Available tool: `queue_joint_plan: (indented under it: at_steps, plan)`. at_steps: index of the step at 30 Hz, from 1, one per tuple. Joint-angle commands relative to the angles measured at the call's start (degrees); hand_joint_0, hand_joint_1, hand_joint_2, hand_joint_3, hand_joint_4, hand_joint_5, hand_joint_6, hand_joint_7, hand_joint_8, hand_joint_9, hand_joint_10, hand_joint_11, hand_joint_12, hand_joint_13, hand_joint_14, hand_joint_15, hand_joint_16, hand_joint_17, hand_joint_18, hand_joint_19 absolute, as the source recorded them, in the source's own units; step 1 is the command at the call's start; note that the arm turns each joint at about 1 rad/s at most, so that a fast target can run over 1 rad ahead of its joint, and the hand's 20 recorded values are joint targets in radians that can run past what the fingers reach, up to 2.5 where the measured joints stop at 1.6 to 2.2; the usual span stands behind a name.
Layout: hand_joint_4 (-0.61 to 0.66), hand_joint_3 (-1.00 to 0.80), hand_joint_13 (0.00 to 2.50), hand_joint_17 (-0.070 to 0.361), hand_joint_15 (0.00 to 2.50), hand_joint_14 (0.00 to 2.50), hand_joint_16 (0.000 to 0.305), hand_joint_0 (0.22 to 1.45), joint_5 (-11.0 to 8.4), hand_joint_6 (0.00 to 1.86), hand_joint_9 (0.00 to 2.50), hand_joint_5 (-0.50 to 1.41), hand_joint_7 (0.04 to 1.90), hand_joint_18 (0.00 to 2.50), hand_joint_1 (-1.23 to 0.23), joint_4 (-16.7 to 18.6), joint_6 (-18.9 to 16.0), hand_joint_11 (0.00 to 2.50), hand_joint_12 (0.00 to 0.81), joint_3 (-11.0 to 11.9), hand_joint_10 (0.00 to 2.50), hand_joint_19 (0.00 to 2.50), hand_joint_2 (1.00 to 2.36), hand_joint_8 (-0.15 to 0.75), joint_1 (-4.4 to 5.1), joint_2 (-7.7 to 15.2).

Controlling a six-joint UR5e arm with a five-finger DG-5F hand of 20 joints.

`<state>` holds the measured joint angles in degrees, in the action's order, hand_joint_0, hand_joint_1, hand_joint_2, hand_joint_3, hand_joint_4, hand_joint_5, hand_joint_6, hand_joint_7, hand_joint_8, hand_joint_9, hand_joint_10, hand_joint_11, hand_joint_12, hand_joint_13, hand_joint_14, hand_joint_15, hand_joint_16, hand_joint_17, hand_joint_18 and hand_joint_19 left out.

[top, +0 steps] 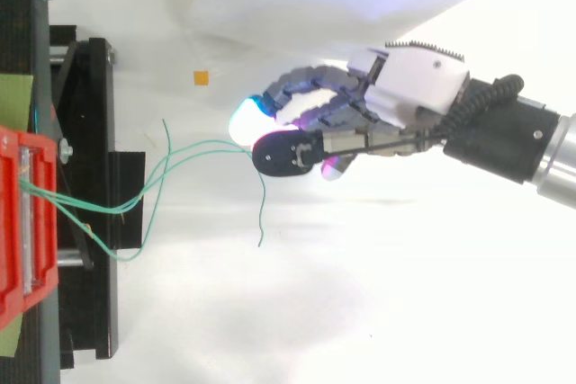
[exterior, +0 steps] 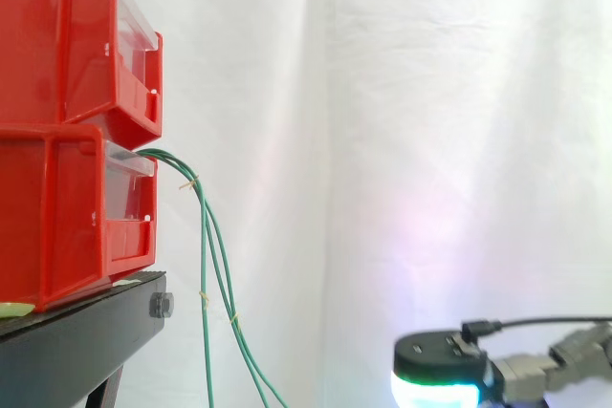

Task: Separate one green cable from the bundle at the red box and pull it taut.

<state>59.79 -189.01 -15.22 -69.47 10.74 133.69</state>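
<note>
- Two red bins are stacked at the left on the black bench (exterior: 86, 332): the upper red bin (exterior: 57, 35) sits directly on the lower red bin (exterior: 57, 217).
- Each bin has a clear front panel. I cannot tell what lies inside either one.
- A pale green sheet (top: 13, 96) lies on the bench beside the bins, seen from above.
- The green cables (exterior: 204, 274) come out at the top of the lower bin's front, just under the upper bin's floor.
- In the side view they bend over the bin's front edge and hang down past the front of the bench, close together, with small yellow ties (exterior: 204, 298) on them.
- From above, the same cables run rightward from the bin, across the bench and over the white surface (top: 270, 312), in loose curves rather than a straight line.
- A small orange square (top: 202, 77) lies on that surface, well apart from the cables.
- The white curtain (exterior: 430, 93) hangs behind all of it.
- My hand (top: 414, 83) comes in from the right and sits low in the side view, below bench level.
- My fingers are curled, with one glowing fingertip (top: 245, 119) brought against my thumb (top: 283, 152), not holding the cables.
- One strand trails on past my thumb and ends free on the white surface.
</note>
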Motion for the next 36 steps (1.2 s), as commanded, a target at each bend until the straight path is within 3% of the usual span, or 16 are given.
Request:
queue_joint_plan:
  at_steps: [1,7,13,18,20,21,27,31,34,35,36]
  plan:
    - [0.09,-0.5,0.59,0.231,0.31,0.01,0.103,0.42,-0.37,0.5,0.67,-0.23,0.67,0.94,-0.62,0.04,5.2,0.23,0.464,2.58,0.01,0.45,1.0,0.375,-1.16,-0.01]
    - [0.09,-0.5,0.59,0.23,0.32,0.01,0.102,0.42,-0.55,0.5,0.67,-0.23,0.67,0.92,-0.62,0.92,13.28,0.24,0.461,4.16,0.01,0.46,1.0,0.374,-3.0,-0.01]
    - [0.09,-0.5,0.59,0.228,0.33,0.01,0.101,0.42,-0.2,0.5,0.67,-0.23,0.67,0.91,-0.62,6.2,18.91,0.25,0.457,4.16,0.01,0.47,1.0,0.372,-4.14,0.08]
    - [0.09,-0.5,0.6,0.225,0.33,0.01,0.1,0.42,-0.2,0.5,0.68,-0.23,0.68,0.9,-0.62,11.03,26.64,0.25,0.452,4.16,0.01,0.48,1.0,0.367,-5.29,0.08]
    - [0.09,-0.5,0.6,0.224,0.34,0.01,0.1,0.42,-0.2,0.5,0.67,-0.23,0.67,0.9,-0.62,12.0,27.7,0.25,0.45,4.08,0.01,0.48,1.0,0.365,-5.37,0.08]
    - [0.09,-0.5,0.6,0.225,0.34,0.01,0.1,0.42,-0.64,0.5,0.67,-0.23,0.67,0.9,-0.62,14.19,29.72,0.25,0.45,4.16,0.01,0.48,1.0,0.367,-5.37,0.08]
    - [0.09,-0.5,0.6,0.223,0.35,0.01,0.099,0.42,-0.99,0.5,0.68,-0.23,0.67,0.89,-0.61,18.15,33.59,0.26,0.448,4.16,0.01,0.49,1.0,0.365,-4.85,0.08]
    - [0.09,-0.5,0.61,0.222,0.35,0.01,0.099,0.42,-3.54,0.5,0.68,-0.23,0.68,0.89,-0.61,21.75,35.69,0.27,0.445,4.16,0.01,0.49,1.0,0.364,-4.14,0.08]
    - [0.09,-0.5,0.61,0.221,0.36,0.01,0.098,0.42,-6.18,0.5,0.68,-0.23,0.68,0.89,-0.61,22.9,35.43,0.27,0.443,4.25,0.01,0.49,1.0,0.362,-2.91,0.08]
    - [0.09,-0.5,0.61,0.221,0.36,0.01,0.098,0.42,-6.18,0.5,0.68,-0.23,0.68,0.89,-0.61,22.9,35.43,0.28,0.444,4.25,0.01,0.49,1.0,0.361,-2.91,0.08]
    - [0.09,-0.5,0.61,0.221,0.36,0.01,0.098,0.42,-7.23,0.5,0.68,-0.23,0.68,0.89,-0.61,23.34,34.99,0.28,0.443,4.25,0.01,0.49,1.0,0.362,-2.21,0.08]
